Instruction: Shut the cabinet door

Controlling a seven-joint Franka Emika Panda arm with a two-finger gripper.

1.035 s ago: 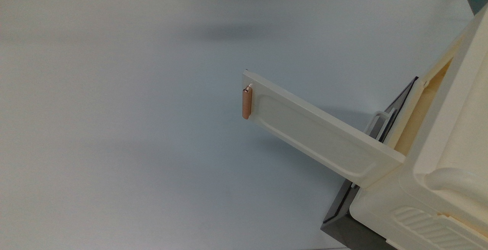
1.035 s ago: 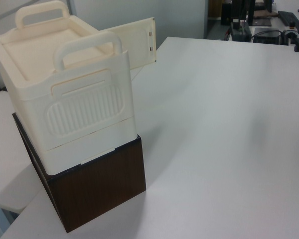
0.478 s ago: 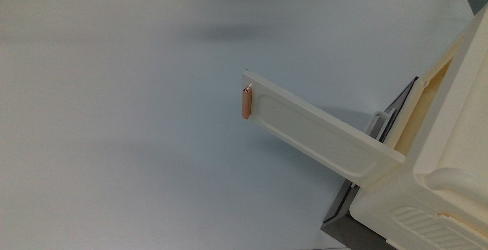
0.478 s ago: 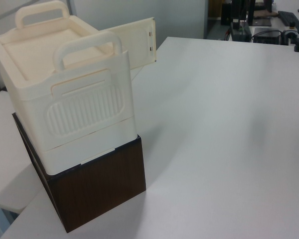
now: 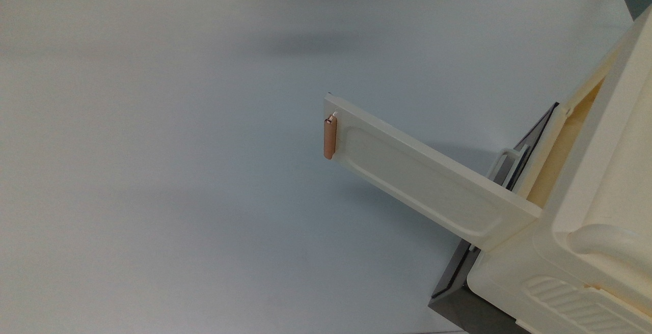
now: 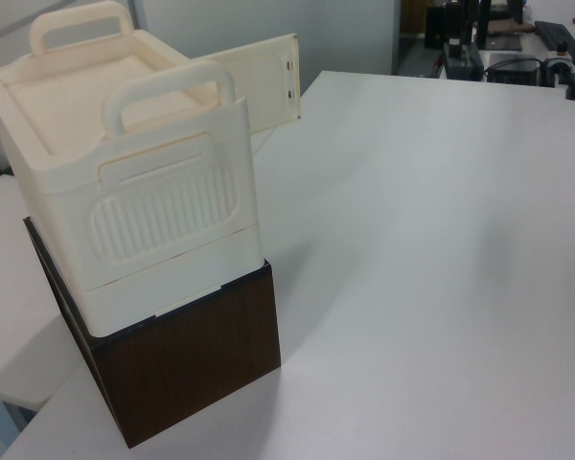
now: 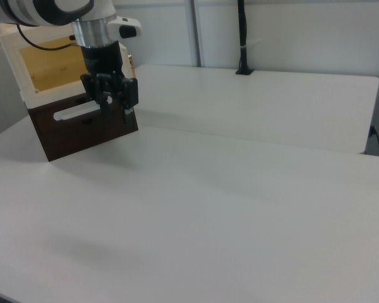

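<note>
Nothing has shifted over the last second: the door sits at the same angle in the top and left views. In the right view, your gripper (image 7: 115, 117) hangs with its fingers pointing down and set apart with a clear gap, holding nothing. It is in front of the cabinet (image 7: 47, 66), well above the dark lower front and its white loop handle (image 7: 79, 112). Whether it touches anything there you cannot tell from this angle. The cabinet door (image 5: 423, 181) stands wide open. In the top view it swings out from the cream cabinet body toward the top view's left, over the worktop (image 5: 153, 145), with its copper handle (image 5: 329, 139) at the free end, well apart from the cabinet. The left view shows the door's plain back (image 6: 264, 81) jutting out past the cabinet's far corner. Just behind the door's hinged end, the dark lower box is closed; leave it alone. By the look of it you are at the approach step, with no closing done yet. The next move calls for bringing the gripper to the outer face of the door near the handle end, where the leverage is best. Then push it round in an arc toward the cabinet opening, following the hinge rather than driving straight. Keep the fingers clear of the gap as the door comes home.
</note>
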